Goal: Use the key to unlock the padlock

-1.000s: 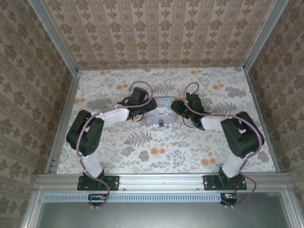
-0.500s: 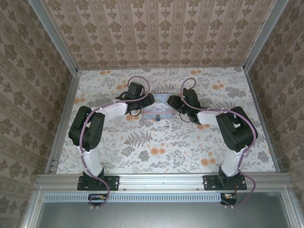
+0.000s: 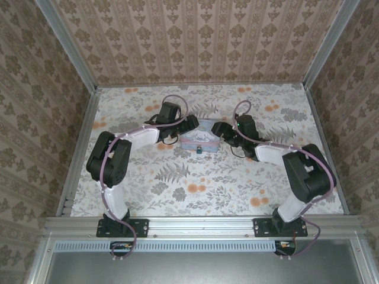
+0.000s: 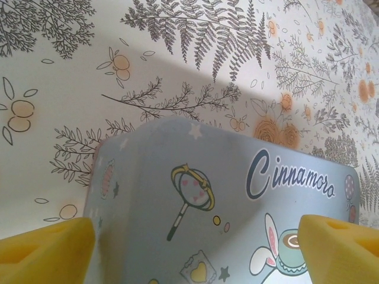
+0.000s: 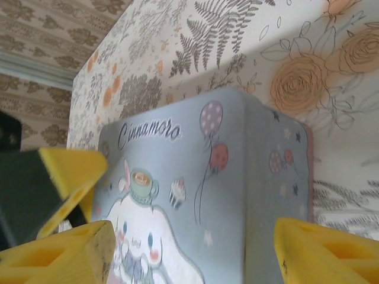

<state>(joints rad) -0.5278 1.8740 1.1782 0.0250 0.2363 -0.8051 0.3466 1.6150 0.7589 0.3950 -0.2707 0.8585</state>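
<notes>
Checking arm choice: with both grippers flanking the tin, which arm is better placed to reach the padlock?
Right, but only narrowly. The left gripper and right gripper both stand open at opposite ends of the tin. The padlock hangs on its near face, and the right gripper sits slightly nearer that side.

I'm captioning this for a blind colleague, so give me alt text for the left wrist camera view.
A pastel blue cartoon tin, its lid lettered "Cinnamoro" with a bunny-eared character, lies on a floral-print table. The left gripper hangs open over it, one yellow fingertip at each lower corner of the frame.
</notes>
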